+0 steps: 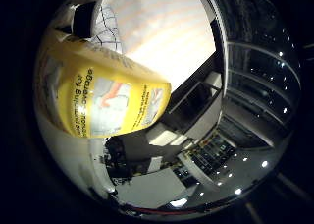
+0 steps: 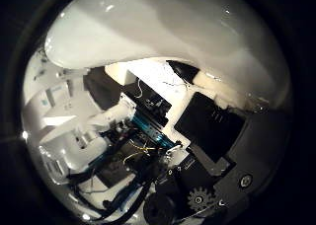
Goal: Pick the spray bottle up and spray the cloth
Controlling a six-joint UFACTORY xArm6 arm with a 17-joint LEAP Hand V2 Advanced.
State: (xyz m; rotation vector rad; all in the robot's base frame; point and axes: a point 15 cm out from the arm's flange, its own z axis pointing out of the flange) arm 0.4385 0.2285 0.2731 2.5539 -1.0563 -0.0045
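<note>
The spray bottle has a white body and a yellow label, and it fills much of the little finger side view, close against my palm. In the thumb side view its smooth white wall arches across the picture. My hand has its white and black fingers curled in towards the bottle, so it is held. A white cloth with thin dark grid lines shows just past the bottle's edge, lying on the pale table. A black part near the bottle's end is unclear.
Beyond the table's edge I see the room: white desks and furniture, a dark framed glass wall and ceiling lights.
</note>
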